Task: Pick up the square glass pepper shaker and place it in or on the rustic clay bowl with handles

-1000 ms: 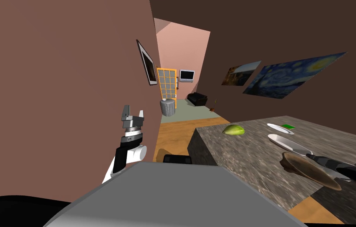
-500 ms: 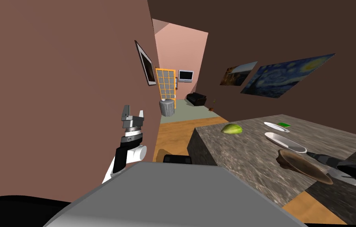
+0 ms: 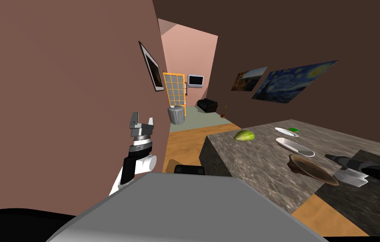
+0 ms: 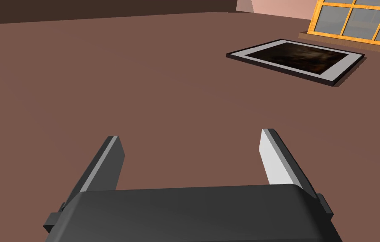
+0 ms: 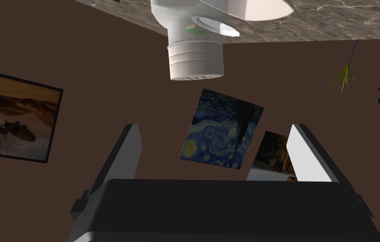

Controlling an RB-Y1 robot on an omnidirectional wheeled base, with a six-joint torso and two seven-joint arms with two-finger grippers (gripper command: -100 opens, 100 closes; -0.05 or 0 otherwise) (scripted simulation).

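The right pincer point(image 5: 213, 126) has its two fingers spread wide apart. The pepper shaker point(image 5: 195, 54), drawn white with a ribbed cap dotted with small holes, stands upright on the grey stone table point(image 3: 248, 164). It is straight ahead of this pincer, out past the fingertips and apart from both, slightly nearer the line of the darker finger than the lighter one. Just past the shaker, farther from the pincer, a white plate point(image 5: 252, 8) lies on the same top. In the head view the brown clay bowl point(image 3: 311, 168) sits on the table just beside the right pincer, on its left. The hand is small and partly covered there, so I cannot tell whether a finger touches the rim. Well beyond the bowl, farther from the pincer, a green lump point(image 3: 244, 135) rests near the table's far corner. The left pincer point(image 4: 189, 134) is held raised on the robot's left, close beside the brown wall point(image 3: 59, 84), and its fingers too stand wide apart.
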